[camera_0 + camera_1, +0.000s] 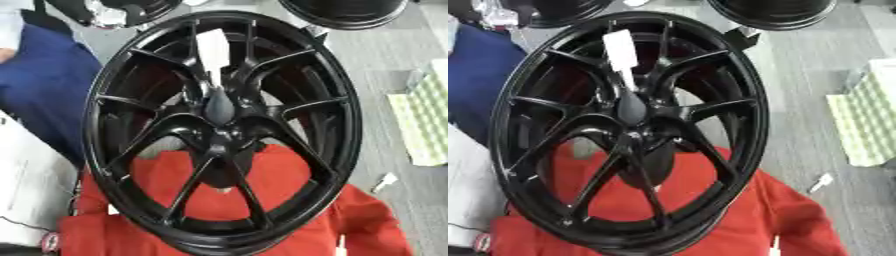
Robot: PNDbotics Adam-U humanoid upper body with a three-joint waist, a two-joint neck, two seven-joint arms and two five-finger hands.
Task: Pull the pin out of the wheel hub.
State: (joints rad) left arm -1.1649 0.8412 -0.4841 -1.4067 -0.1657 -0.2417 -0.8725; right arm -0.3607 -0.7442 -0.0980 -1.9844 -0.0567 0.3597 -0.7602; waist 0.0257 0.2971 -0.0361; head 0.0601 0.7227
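A black multi-spoke wheel hub (114, 100) stands tilted on a red cloth (289, 200) and fills most of both views. At its centre sits a dark grey rounded piece (219, 107). A white flat strip (213, 50) rises from that piece toward the upper rim. I cannot tell which of these is the pin. Neither of my hands shows in either view.
Two more black wheels (346, 12) (114, 12) lie at the top edge. Blue fabric (44, 75) and a white sheet (31, 190) are on the left. A green-and-white padded block (424, 115) is on the right, and a small white object (383, 181) lies on the grey floor.
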